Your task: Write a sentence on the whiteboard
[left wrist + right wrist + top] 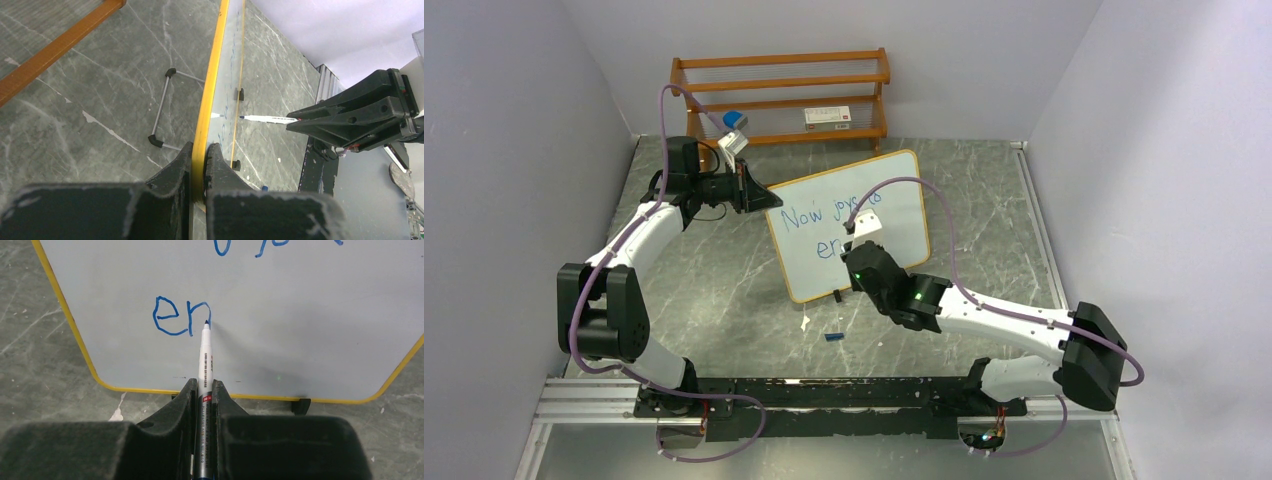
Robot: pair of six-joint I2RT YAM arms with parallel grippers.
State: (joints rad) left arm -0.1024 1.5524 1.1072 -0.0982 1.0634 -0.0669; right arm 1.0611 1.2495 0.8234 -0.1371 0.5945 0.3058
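Grey marbled tabletop [724, 300], pale walls, wooden shelf rack [784, 95] at the back. The whiteboard [902, 200] stands on its feet mid-table, face angled toward my right arm. Left gripper [200, 152] is pinched on the board's yellow-orange frame at its left edge. My read: it braces the board against pen pressure. Right gripper [202, 390] is pressed tight around a marker [205, 357], with the barrel running straight out between the fingers so the tip can meet the surface squarely. The sentence [817, 218] reads "Now joys to", then "en" beneath. The tip hovers just off the right leg of the "n". Second row barely begun, I'd judge.
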